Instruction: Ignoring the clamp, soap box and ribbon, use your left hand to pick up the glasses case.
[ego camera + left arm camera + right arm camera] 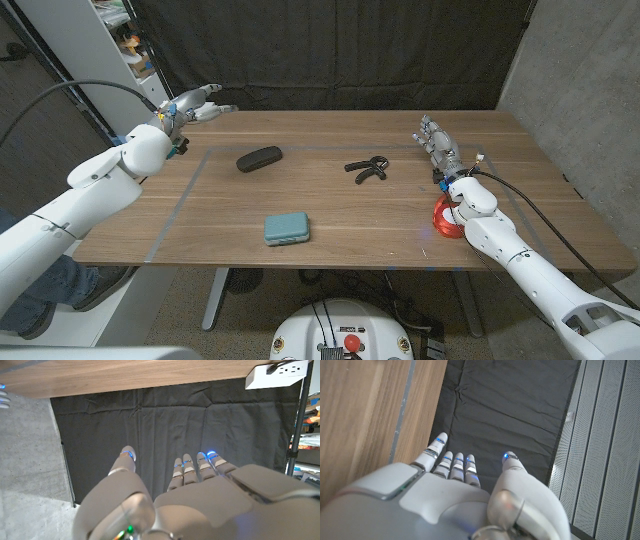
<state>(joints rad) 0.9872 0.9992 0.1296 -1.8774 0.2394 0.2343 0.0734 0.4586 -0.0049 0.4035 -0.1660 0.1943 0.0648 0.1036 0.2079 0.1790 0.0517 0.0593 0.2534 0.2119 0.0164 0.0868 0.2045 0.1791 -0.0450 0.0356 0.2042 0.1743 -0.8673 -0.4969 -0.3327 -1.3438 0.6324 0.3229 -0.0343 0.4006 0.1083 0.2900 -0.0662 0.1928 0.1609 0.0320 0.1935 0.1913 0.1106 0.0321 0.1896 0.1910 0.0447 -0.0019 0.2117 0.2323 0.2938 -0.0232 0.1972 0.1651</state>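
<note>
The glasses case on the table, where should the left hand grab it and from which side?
Grip the glasses case across its narrow middle, coming down from above. It is a long, rounded black pod lying flat with its length running mostly left to right, so thumb and fingers probably span it best front to back. The left hand, open near the far left corner, has clear table on the way.

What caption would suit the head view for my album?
Left robot hand open above the table's far corner, the black glasses case untouched on the wooden table.
</note>
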